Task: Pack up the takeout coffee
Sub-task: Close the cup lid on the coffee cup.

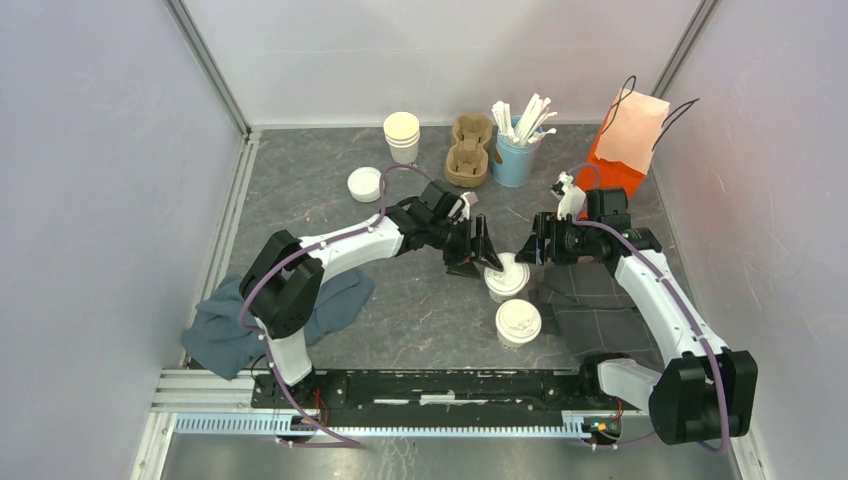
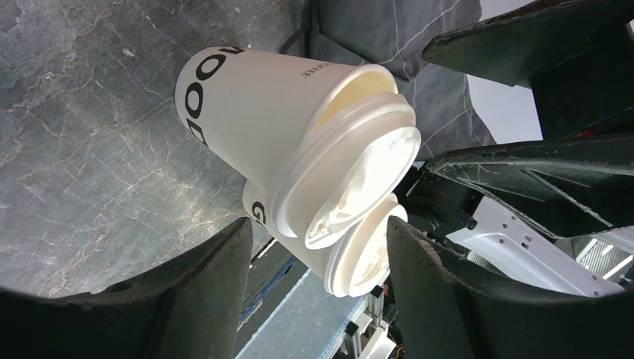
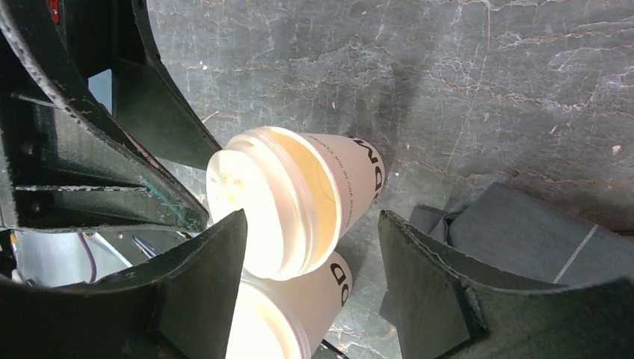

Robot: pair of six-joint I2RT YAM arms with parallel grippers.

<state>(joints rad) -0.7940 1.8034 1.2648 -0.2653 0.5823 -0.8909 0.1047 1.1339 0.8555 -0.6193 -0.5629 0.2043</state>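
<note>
I note the first lidded cup point(image 1: 507, 278) upright on the table point(image 1: 330, 215), its lid crooked, the second lidded cup point(image 1: 518, 322) just beside it. Left claw point(image 1: 484, 262) and right claw point(image 1: 530, 250) flank the first cup, both spread wide, gripping nothing.

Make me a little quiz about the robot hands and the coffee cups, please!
1. Pick one: the left hand and the right hand are A) both open, B) both shut, C) one open and one shut.
2. True or false: the cardboard cup carrier already has a cup in it.
3. Which cup are both hands closest to, the farther lidded cup or the nearer lidded cup?

Key:
1. A
2. False. It is empty.
3. The farther lidded cup.
</note>
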